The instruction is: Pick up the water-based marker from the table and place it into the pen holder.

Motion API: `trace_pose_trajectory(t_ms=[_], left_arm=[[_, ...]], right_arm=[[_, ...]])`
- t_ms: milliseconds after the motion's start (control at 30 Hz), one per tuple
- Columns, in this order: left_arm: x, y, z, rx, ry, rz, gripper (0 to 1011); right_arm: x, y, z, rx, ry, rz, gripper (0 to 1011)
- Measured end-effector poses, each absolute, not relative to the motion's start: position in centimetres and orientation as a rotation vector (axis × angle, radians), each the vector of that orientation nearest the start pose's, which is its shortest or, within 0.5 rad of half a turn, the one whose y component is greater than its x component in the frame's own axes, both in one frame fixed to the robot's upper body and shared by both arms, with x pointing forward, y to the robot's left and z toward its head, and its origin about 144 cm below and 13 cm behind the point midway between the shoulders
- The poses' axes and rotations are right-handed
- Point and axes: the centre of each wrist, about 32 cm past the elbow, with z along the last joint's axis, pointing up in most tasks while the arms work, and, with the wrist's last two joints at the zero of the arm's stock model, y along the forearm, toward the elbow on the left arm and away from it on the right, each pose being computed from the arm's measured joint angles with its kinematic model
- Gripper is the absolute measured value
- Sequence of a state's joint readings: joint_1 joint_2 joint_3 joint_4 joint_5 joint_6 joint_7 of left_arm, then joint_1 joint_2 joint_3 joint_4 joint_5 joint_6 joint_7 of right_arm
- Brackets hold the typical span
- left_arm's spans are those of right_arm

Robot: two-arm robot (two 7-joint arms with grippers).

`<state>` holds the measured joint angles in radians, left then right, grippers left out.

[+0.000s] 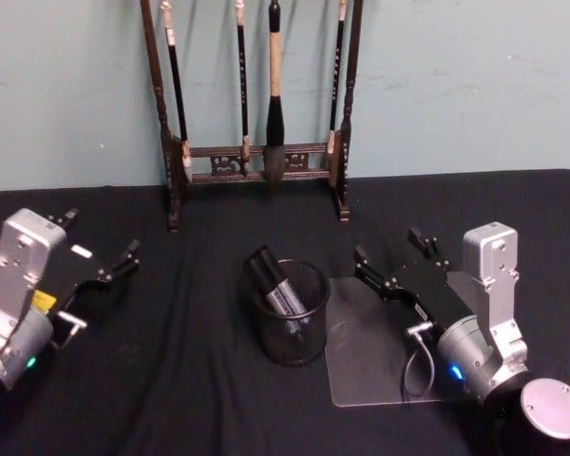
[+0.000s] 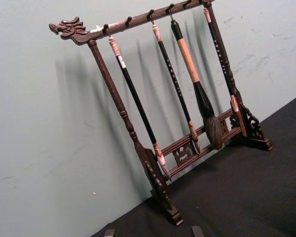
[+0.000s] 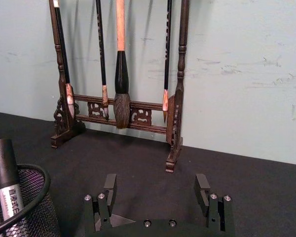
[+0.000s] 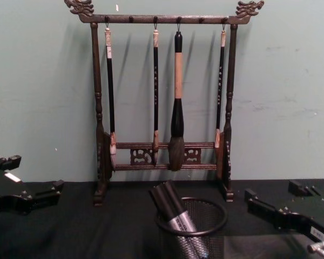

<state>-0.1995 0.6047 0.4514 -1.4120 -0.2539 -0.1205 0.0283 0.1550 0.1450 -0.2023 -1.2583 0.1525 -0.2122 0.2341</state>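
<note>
By the tabletop's (image 1: pixel 199 380) left edge the left tool (image 1: pixel 100 249) hovers spread and empty, the water-based marker (image 1: pixel 275 283) stands tilted in the central pen holder (image 1: pixel 292 328), and the right tool (image 1: pixel 397 256) hovers spread beside it.

From the head view the brush rack (image 1: pixel 256 161) loses its top bar past the upper edge, so its hooks go unseen there. The markers (image 1: pixel 277 287) in the pen holder (image 1: pixel 293 328) stand half buried behind the mesh; their lower ends can't be made out, and the print on the barrels is too small to read. In the chest view the pen holder's base runs off the bottom edge. The left hand (image 1: pixel 103 249) is cut by the left edge there.
</note>
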Motion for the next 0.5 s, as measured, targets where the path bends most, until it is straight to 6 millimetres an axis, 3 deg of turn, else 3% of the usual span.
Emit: trace_pose_trajectory(t_ms=[500], left_arm=[[48.86,30.97,113.98,0.304,-0.285,1.248,1009]], right_arm=[[49.31,-22.26,109.35,0.002,-0.037,-1.184,1004]])
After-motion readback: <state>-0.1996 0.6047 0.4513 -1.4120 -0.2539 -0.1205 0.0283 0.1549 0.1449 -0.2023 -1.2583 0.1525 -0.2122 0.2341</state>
